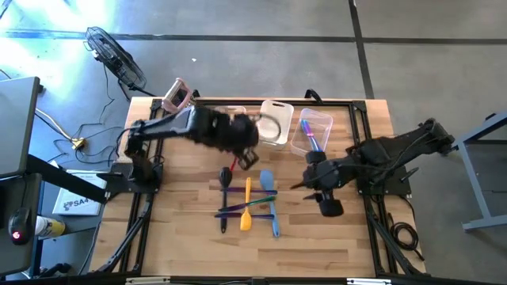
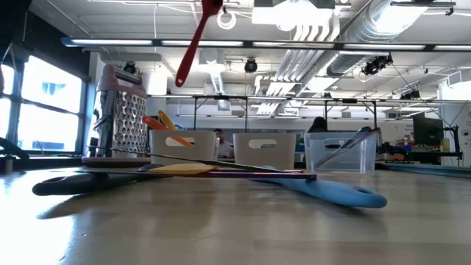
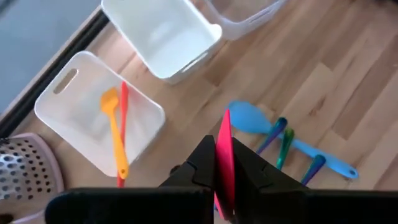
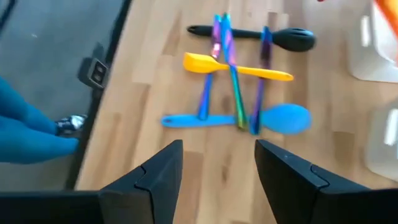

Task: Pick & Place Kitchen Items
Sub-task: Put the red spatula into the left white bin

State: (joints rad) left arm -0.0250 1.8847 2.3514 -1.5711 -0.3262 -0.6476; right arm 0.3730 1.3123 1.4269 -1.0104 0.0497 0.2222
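Far left on the table we note the grater [image 1: 177, 95], not our concern. Next, the left gripper [image 3: 224, 163], raised above the table, its fingers clamped on a red utensil [image 3: 224, 158]; in the low view the utensil [image 2: 197, 40] hangs clear of the surface, slanting down and to the side. The relation that counts, as we judge it: the left bin [image 3: 84, 106], which already holds an orange spatula [image 3: 114, 127] and a red piece beside it, lies just beyond the left gripper toward the table's far edge, with the middle bin [image 1: 276, 120] and right bin [image 1: 311, 129] further along that edge. The left arm is plainly the nearer one to that bin. The held utensil's long axis runs roughly along the gripper's own line, so we expect it needs lining up with the bin's length. Moving right, the loose pile [image 1: 249, 202] lies mid-table: yellow spatula [image 4: 236, 67], blue spoon [image 4: 283, 118], dark spoon [image 4: 273, 36], crossed. The right gripper [image 4: 217, 163] waits beside it, fingers apart, empty.
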